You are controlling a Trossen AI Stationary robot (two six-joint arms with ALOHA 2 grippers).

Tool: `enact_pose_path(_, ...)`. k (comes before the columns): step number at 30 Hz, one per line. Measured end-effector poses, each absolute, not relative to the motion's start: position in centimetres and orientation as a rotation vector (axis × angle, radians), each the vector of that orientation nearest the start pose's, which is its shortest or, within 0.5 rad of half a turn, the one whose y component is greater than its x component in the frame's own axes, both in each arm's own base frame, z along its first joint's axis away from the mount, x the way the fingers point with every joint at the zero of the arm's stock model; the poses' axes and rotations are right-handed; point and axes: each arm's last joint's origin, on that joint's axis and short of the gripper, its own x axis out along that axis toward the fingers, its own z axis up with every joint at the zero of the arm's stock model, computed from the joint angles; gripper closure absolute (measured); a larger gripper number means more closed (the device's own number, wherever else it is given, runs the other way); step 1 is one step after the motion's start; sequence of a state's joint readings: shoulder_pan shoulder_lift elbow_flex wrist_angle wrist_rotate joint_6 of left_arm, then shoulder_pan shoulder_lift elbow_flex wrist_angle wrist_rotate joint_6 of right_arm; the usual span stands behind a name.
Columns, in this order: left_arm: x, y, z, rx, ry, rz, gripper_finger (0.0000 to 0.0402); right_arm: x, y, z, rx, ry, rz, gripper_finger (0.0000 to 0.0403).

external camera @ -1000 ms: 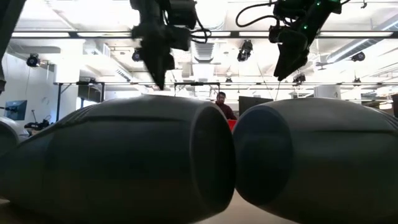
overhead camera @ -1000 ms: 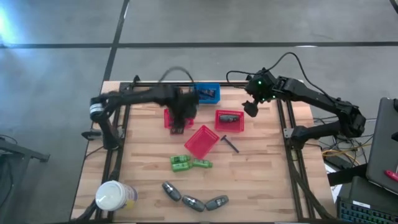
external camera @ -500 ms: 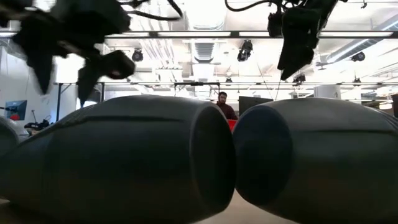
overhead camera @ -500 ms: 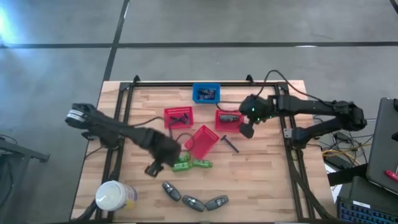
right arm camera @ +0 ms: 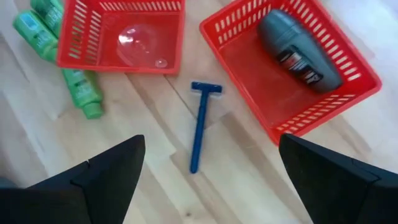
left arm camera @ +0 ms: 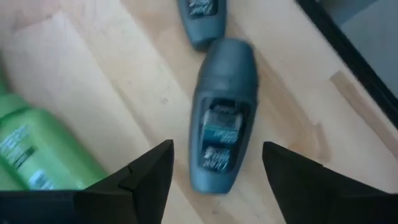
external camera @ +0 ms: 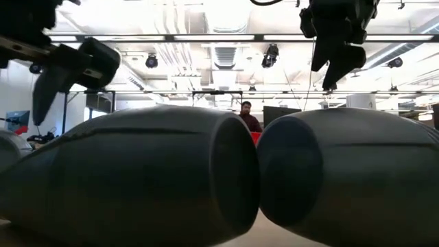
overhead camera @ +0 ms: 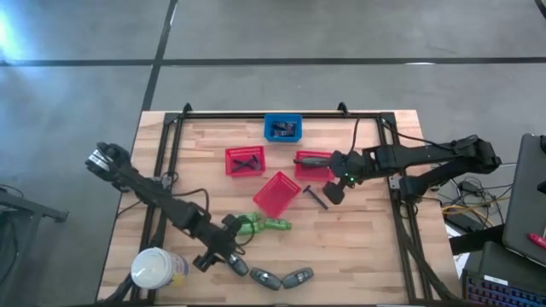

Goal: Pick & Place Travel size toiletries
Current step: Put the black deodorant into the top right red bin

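Both arms look to be at the reach-and-descend stage of a pick. The left gripper (overhead camera: 223, 251) hangs with fingers spread over the near row of grey bottles; in the left wrist view one grey bottle (left arm camera: 222, 115) lies flat on the tabletop (overhead camera: 358, 247), framed between the two fingertips but not touched. The next move should be a straight drop, then a close across its narrow width, keeping clear of the green bottle (left arm camera: 34, 152) just beside it.

The right gripper (overhead camera: 334, 191), also released and empty, hovers near the blue razor (right arm camera: 200, 124), which lies between the tipped red basket (right arm camera: 121, 34) and the red basket (right arm camera: 292, 81) holding a grey bottle. It probably targets the razor, though that is a guess.
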State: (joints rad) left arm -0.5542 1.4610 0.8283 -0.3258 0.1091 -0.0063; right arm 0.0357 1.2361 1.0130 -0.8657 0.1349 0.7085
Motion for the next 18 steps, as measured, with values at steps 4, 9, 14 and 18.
enact_pose_path(4,24.1,-15.5,18.1,0.213,0.948,-0.576,0.0128,23.3,0.9,26.9,0.566,1.004,-0.486,0.0034)
enact_pose_path(9,24.7,-16.0,17.0,0.145,0.972,-0.542,0.01,23.8,1.0,26.5,0.56,1.016,-0.497,0.0034)
enact_pose_path(14,24.6,-16.6,16.3,0.174,0.981,-0.581,0.0084,24.0,1.0,26.2,0.556,1.035,-0.504,0.0034)
enact_pose_path(18,24.8,-17.1,15.8,0.219,0.953,-0.619,0.0085,24.1,1.0,26.0,0.556,1.046,-0.512,0.0034)
